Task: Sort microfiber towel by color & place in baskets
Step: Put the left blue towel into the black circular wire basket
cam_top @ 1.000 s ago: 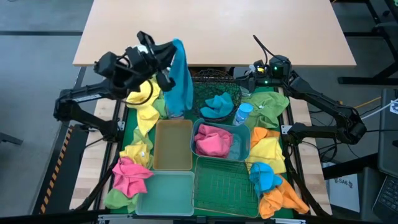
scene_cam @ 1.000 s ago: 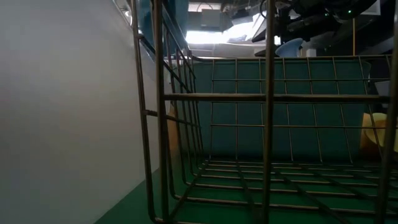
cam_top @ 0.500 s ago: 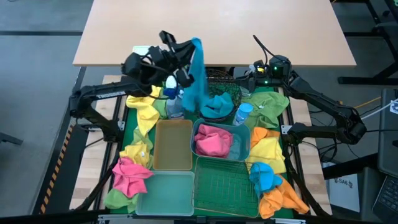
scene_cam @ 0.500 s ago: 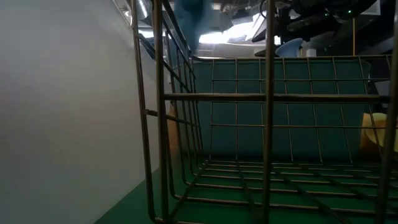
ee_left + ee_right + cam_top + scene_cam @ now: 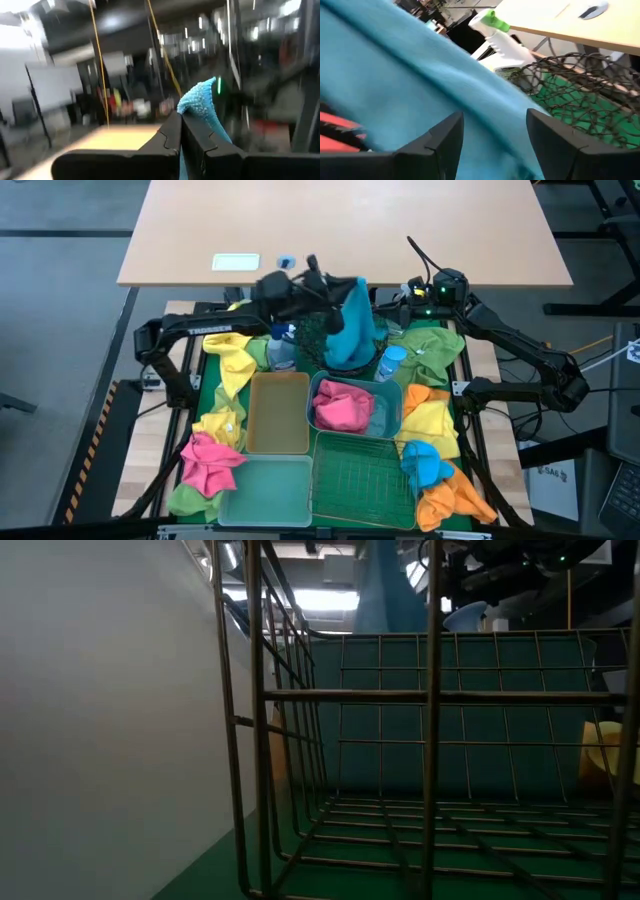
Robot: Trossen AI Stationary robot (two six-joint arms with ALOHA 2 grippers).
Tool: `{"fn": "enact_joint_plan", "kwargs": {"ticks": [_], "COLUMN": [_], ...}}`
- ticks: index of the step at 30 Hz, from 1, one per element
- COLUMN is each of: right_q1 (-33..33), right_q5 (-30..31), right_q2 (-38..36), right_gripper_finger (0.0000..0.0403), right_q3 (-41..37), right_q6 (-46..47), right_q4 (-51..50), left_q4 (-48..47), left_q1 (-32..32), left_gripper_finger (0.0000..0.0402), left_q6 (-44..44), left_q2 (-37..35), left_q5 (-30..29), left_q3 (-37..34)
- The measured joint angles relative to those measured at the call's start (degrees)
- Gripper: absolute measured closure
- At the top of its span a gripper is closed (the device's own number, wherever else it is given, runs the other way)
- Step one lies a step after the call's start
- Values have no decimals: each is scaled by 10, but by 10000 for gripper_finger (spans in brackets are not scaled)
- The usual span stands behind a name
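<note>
- A light wooden tabletop [image 5: 340, 230] fills the 12 o'clock part of the high view.
- Grey floor [image 5: 60, 380] lies at 9 o'clock.
- Bright ceiling lights [image 5: 330, 600] glow at 12 o'clock in the low view.

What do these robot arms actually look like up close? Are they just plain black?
Mostly, yes. Both arms are dark, slim jointed tubes with bulkier joints. The left arm carries white lettering along one segment. The right arm has a small green light glowing near its wrist and thin black cables sticking up beside it. The left gripper and the right gripper each end in two flat, angular black fingers.
</note>
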Motion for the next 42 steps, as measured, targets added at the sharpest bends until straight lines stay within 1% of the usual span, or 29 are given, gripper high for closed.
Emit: {"fn": "enact_joint_plan", "kwargs": {"ticks": [4,12,16,19,24,27,29,31,34,40,42], "right_q1": [0,0,0,12,73,129,168,209,268,372,401], "right_q5": [-20,-21,-45,-53,-30,-10,14,30,46,94,101], "right_q2": [-13,-65,-98,-123,-157,-171,-176,-178,-177,-175,-175], "right_gripper_finger": [187,187,187,187,187,187,187,187,187,187,187], "right_q3": [0,0,0,0,0,0,0,0,0,0,0], "right_q6": [0,0,1,2,2,1,1,1,1,2,2], "right_q4": [0,-8,-48,-89,-137,-147,-161,-173,-197,-228,-228], "left_q4": [-103,-310,-385,-420,-429,-429,-429,-430,-431,-440,-440], "left_q1": [7,7,6,6,6,6,6,6,6,5,4], "left_gripper_finger": [401,401,401,401,401,401,401,395,372,306,287], "left_q6": [0,0,0,0,0,0,0,0,0,-18,-23], "left_q2": [17,22,22,22,22,22,22,22,22,22,22], "left_q5": [0,0,0,0,-11,-11,-11,-11,-17,-80,-96], "left_q3": [0,0,0,0,0,0,0,0,0,0,0]}}
